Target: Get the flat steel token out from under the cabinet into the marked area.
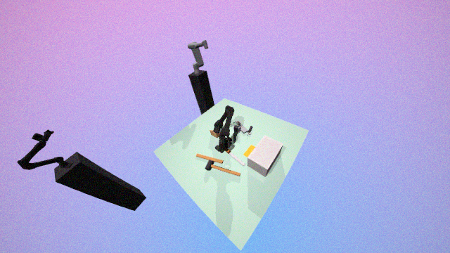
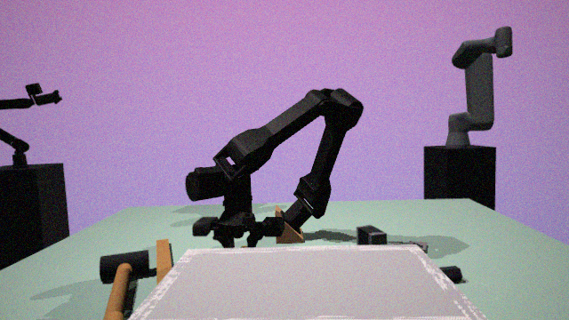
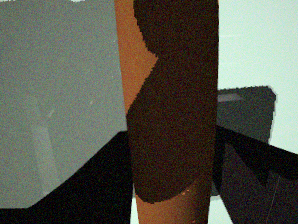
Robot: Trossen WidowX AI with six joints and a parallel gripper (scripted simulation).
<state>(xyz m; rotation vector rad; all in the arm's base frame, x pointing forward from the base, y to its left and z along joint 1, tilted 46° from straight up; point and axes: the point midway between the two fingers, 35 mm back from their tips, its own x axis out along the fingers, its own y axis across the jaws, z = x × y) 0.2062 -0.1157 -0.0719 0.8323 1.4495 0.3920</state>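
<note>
My gripper is shut on the orange-brown handle of a tool with a long pale blade. The blade points toward the cabinet, its tip a little short of the cabinet's near left corner in the top view. I cannot tell whether the blade touches the table. The pale cabinet stands on the table. The orange marked area lies in front of it. The steel token is not visible, and the vent slots cannot be made out.
A hammer and a wooden bar lie beside the tool. A wooden wedge stands by the arm. A grey, dark-ended object lies behind the marked area. Two other arms stand on pedestals off the table.
</note>
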